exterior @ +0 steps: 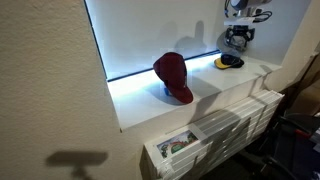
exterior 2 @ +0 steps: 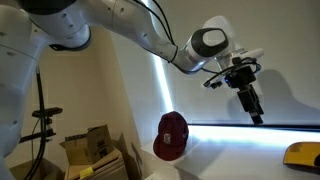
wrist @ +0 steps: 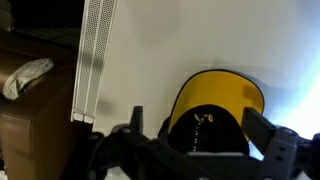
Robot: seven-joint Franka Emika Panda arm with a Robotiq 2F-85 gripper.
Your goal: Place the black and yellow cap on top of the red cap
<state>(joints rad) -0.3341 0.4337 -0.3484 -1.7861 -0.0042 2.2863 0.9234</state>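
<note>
The black and yellow cap (exterior: 229, 62) lies on the white windowsill (exterior: 215, 88) near its right end; only its yellow brim (exterior 2: 303, 154) shows at the frame edge in an exterior view. The red cap (exterior: 174, 77) stands on the sill's middle, apart from it, and shows in both exterior views (exterior 2: 171, 135). My gripper (exterior: 238, 38) hangs above the black and yellow cap, open and empty (exterior 2: 255, 112). In the wrist view the cap (wrist: 215, 100) lies below, between my two spread fingers (wrist: 200, 128), with its brim pointing away.
A white radiator (exterior: 235, 122) sits under the sill and shows in the wrist view (wrist: 95, 60). An open box with printed items (exterior: 175, 148) stands below. Cardboard boxes (exterior 2: 90, 148) and a stand (exterior 2: 40, 115) are on the floor. A white cloth (wrist: 28, 75) lies on brown furniture.
</note>
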